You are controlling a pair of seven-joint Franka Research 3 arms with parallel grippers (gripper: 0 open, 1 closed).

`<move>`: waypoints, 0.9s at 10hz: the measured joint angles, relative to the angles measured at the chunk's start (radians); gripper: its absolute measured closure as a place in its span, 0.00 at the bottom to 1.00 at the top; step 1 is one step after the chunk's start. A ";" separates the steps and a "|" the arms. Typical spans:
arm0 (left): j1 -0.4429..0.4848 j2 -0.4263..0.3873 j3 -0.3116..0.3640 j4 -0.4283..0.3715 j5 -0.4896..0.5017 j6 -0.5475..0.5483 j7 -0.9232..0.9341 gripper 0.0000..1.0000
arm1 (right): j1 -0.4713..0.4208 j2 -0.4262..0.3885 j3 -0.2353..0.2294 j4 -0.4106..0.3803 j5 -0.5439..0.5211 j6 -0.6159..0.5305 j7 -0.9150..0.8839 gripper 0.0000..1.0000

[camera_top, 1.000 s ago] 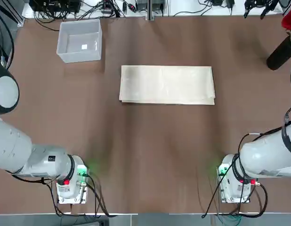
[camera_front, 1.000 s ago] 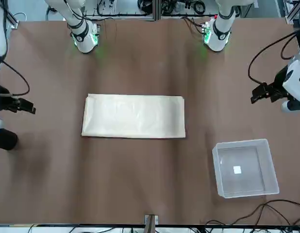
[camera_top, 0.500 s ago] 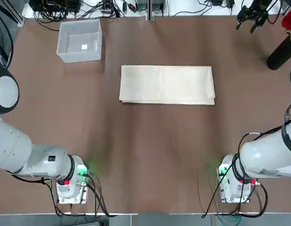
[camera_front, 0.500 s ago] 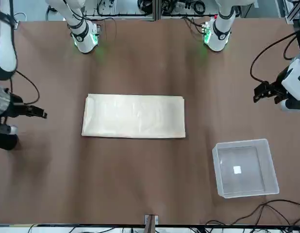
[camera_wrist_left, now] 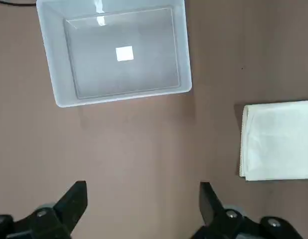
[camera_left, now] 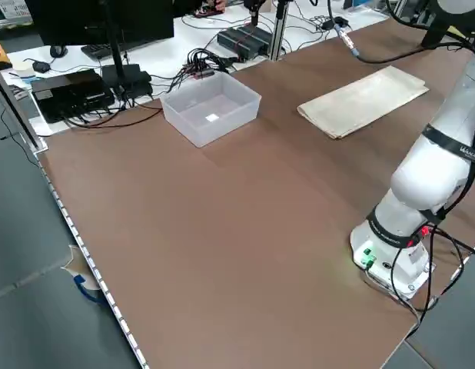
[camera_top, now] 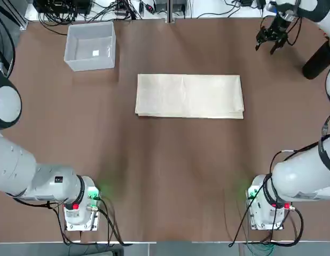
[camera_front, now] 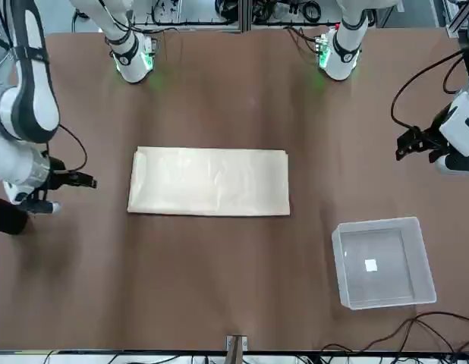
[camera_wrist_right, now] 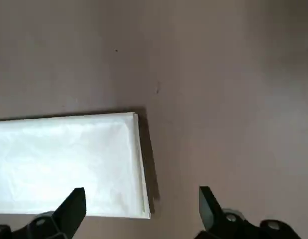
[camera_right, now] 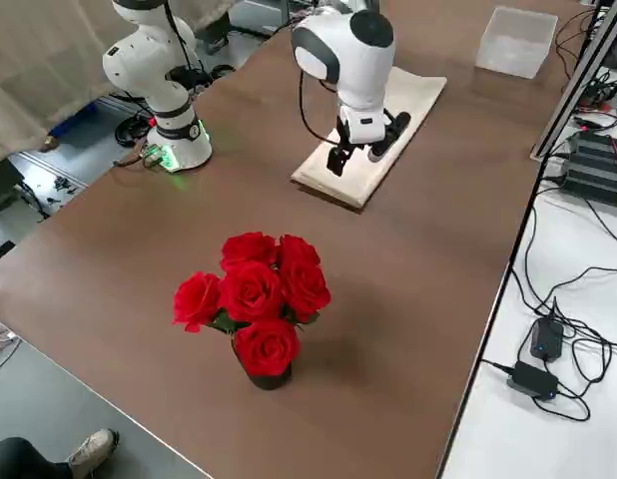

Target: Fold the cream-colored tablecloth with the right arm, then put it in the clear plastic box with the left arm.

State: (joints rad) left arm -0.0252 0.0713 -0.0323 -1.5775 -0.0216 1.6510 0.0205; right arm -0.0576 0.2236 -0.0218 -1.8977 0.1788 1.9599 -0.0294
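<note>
Cloth (camera_top: 189,96) judged soft, light, layered, best pinched at the short edge nearest the right gripper (camera_top: 270,38), whose jaws are spread wide and empty.

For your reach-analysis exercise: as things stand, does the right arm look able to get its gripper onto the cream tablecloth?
Probably yes. The right gripper, open, hangs just off the cream tablecloth's short end, with only bare table between. The roses stand well away.
</note>
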 joint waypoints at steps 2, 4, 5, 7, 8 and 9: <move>-0.001 0.002 -0.001 0.000 0.000 0.000 0.000 0.01 | 0.008 0.013 0.000 -0.056 0.029 0.056 0.000 0.00; -0.001 0.004 -0.001 0.000 0.000 0.000 0.000 0.01 | 0.019 0.030 0.001 -0.107 0.054 0.133 0.000 0.00; -0.001 0.004 -0.001 0.000 0.000 0.001 0.000 0.01 | 0.024 0.036 0.001 -0.134 0.055 0.166 0.000 0.00; -0.001 0.004 -0.001 0.000 0.000 0.003 0.000 0.01 | 0.031 0.043 0.001 -0.179 0.056 0.232 0.000 0.00; -0.001 0.004 -0.001 0.001 0.000 0.004 0.000 0.01 | 0.036 0.045 0.002 -0.210 0.060 0.286 0.000 0.00; -0.001 0.004 -0.001 0.001 0.000 0.004 0.000 0.01 | 0.049 0.048 0.002 -0.241 0.095 0.337 0.000 0.00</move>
State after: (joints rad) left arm -0.0260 0.0754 -0.0336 -1.5769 -0.0216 1.6554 0.0206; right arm -0.0089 0.2711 -0.0193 -2.1388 0.2735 2.2971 -0.0293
